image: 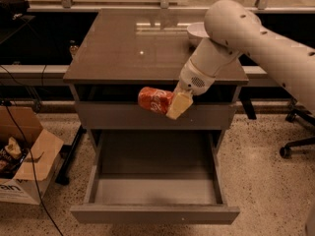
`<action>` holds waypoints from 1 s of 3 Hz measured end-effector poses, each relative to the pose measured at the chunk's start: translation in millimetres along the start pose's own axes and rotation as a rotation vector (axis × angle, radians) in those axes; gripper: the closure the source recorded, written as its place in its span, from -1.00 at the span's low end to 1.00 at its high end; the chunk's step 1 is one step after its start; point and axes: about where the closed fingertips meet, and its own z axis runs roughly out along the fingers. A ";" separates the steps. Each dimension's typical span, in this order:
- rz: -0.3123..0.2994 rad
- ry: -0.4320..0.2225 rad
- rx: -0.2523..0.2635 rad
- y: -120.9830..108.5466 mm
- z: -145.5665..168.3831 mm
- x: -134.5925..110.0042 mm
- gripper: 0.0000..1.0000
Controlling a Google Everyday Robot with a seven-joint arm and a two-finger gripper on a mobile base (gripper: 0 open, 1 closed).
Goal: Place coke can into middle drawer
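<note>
Gripper (170, 106) clamped on coke can (153, 100), hanging above the middle drawer (155, 191). White arm (256, 38) comes in from above-right of drawer. Drawer pulled out twd me. Can lies sideways, well above drawer tray, level w/ next front up. White bowl (196, 31) further above drawer, half behind arm.

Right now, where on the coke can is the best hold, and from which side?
Across its curved wall near the right end, coming from the right, as the gripper does now. The coke can lies sideways, its length pointing left, so that end faces the arm; the middle drawer stands open below.
</note>
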 end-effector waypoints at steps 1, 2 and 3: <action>0.072 -0.028 -0.061 -1.7 43.6 29.4 1.00; 0.119 -0.022 -0.096 -4.1 83.4 60.6 1.00; 0.158 -0.028 -0.091 -8.1 119.4 92.0 1.00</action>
